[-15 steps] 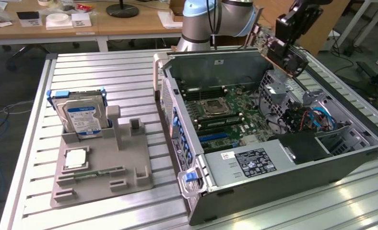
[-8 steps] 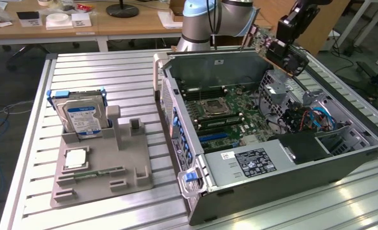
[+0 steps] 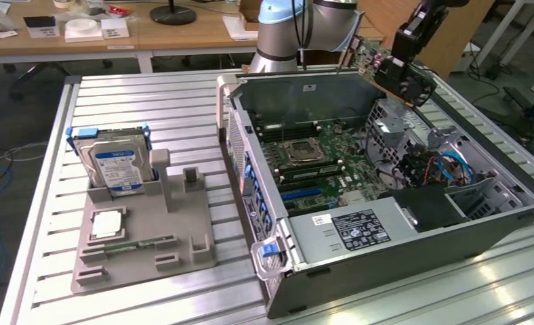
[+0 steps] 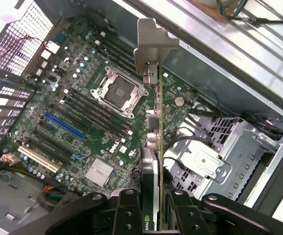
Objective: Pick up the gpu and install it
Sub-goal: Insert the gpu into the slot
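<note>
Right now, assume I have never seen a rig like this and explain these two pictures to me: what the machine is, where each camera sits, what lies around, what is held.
The machine is a robot arm with a gripper at its end. The exterior view looks from off the arm at a slatted metal table; the wrist view looks from the arm's wrist. On the table lies an open computer case, its motherboard exposed, and beside it a grey holder with a hard drive standing in it. The gripper is shut on the gpu, held over the open case.
</note>
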### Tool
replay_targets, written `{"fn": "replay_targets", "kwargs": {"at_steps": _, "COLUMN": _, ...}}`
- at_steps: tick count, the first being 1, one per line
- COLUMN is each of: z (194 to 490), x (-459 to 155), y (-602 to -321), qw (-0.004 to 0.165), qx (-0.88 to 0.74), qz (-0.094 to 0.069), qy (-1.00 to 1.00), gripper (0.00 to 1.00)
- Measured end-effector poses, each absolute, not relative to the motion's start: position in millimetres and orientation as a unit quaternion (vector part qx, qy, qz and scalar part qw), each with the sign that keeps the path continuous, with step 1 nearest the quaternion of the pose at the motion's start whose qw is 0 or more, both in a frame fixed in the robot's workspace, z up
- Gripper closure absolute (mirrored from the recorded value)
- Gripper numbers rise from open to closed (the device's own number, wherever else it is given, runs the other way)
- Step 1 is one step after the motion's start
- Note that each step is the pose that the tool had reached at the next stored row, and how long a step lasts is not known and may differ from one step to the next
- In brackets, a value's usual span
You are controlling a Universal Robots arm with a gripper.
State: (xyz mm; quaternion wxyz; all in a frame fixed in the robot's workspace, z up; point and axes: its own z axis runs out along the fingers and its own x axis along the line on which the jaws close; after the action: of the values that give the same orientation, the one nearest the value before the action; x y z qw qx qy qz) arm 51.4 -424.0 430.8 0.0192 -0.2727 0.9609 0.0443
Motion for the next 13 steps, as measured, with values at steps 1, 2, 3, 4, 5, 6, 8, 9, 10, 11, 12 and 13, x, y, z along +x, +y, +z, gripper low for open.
{"fn": "replay_targets", "kwargs": {"at_steps": 1, "z": 430.7, "x": 51.4, "y": -424.0, "qw": 0.019, "qx": -0.273, "qz": 0.044, "qy": 0.961, "gripper": 0.73}}
{"fn": "replay_targets", "kwargs": {"at_steps": 2, "z": 430.8, "x": 51.4, "y": -424.0, "qw": 0.019, "qx": -0.273, "qz": 0.044, "qy": 0.961, "gripper": 0.73}}
{"fn": "replay_targets", "kwargs": {"at_steps": 3, "z": 430.7, "x": 51.3, "y": -424.1, "qw": 0.019, "qx": -0.273, "qz": 0.044, "qy": 0.961, "gripper": 0.73}}
{"fn": "replay_targets", "kwargs": {"at_steps": 4, "z": 430.8, "x": 51.3, "y": -424.1, "qw": 0.019, "qx": -0.273, "qz": 0.044, "qy": 0.961, "gripper": 0.73}}
{"fn": "replay_targets", "kwargs": {"at_steps": 5, "z": 430.7, "x": 51.3, "y": -424.1, "qw": 0.019, "qx": -0.275, "qz": 0.044, "qy": 0.960, "gripper": 0.73}}
{"fn": "replay_targets", "kwargs": {"at_steps": 6, "z": 430.7, "x": 51.3, "y": -424.1, "qw": 0.019, "qx": -0.278, "qz": 0.044, "qy": 0.959, "gripper": 0.73}}
{"fn": "replay_targets", "kwargs": {"at_steps": 8, "z": 430.6, "x": 51.4, "y": -424.1, "qw": 0.018, "qx": -0.289, "qz": 0.045, "qy": 0.956, "gripper": 0.73}}
{"fn": "replay_targets", "kwargs": {"at_steps": 9, "z": 430.6, "x": 51.4, "y": -424.1, "qw": 0.018, "qx": -0.295, "qz": 0.045, "qy": 0.954, "gripper": 0.73}}
{"fn": "replay_targets", "kwargs": {"at_steps": 10, "z": 430.5, "x": 51.4, "y": -424.0, "qw": 0.018, "qx": -0.303, "qz": 0.045, "qy": 0.952, "gripper": 0.73}}
{"fn": "replay_targets", "kwargs": {"at_steps": 11, "z": 430.5, "x": 51.4, "y": -424.1, "qw": 0.017, "qx": -0.310, "qz": 0.045, "qy": 0.949, "gripper": 0.73}}
{"fn": "replay_targets", "kwargs": {"at_steps": 12, "z": 430.4, "x": 51.4, "y": -424.1, "qw": 0.017, "qx": -0.318, "qz": 0.045, "qy": 0.947, "gripper": 0.73}}
{"fn": "replay_targets", "kwargs": {"at_steps": 13, "z": 430.3, "x": 51.4, "y": -424.0, "qw": 0.017, "qx": -0.326, "qz": 0.045, "qy": 0.944, "gripper": 0.73}}
